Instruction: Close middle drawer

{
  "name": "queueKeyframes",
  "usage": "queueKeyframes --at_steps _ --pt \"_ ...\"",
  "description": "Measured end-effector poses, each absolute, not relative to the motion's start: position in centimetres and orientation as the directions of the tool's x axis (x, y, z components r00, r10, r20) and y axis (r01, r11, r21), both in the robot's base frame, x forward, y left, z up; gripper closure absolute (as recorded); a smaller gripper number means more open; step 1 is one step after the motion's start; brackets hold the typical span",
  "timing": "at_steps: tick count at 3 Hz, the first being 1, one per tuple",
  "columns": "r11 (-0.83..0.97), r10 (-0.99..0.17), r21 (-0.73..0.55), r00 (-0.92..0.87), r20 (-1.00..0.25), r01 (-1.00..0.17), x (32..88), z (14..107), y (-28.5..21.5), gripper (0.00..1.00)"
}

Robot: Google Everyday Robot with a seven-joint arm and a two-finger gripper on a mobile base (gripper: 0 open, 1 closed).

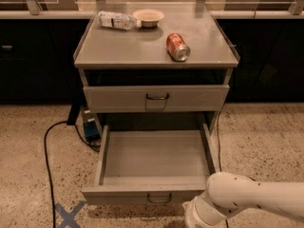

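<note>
The middle drawer is pulled far out of the grey cabinet and is empty inside. Its short front panel carries a small dark wire handle. My white arm comes in from the lower right. My gripper is at the arm's end, at the bottom edge of the view, just right of and below the handle, close to the front panel.
Above is a taller drawer front with a dark wire handle. The cabinet top holds a red can, a plastic bottle and a bowl. A black cable and blue tape cross lie on the floor.
</note>
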State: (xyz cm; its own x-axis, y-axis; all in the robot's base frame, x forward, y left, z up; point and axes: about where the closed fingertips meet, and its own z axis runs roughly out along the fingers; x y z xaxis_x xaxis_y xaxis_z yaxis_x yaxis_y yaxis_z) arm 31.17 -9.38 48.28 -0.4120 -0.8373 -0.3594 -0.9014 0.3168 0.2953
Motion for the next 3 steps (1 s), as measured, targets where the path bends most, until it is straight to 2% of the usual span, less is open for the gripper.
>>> queueKeyframes --at_steps 2,3 --pt "0.302 -0.833 0.315 -0.41 -0.371 -0.899 35.6 43.1 -7.7 0.0" --pt "0.303 -0.833 0.316 -0.411 -0.371 -0.899 35.6 43.1 -7.8 0.0"
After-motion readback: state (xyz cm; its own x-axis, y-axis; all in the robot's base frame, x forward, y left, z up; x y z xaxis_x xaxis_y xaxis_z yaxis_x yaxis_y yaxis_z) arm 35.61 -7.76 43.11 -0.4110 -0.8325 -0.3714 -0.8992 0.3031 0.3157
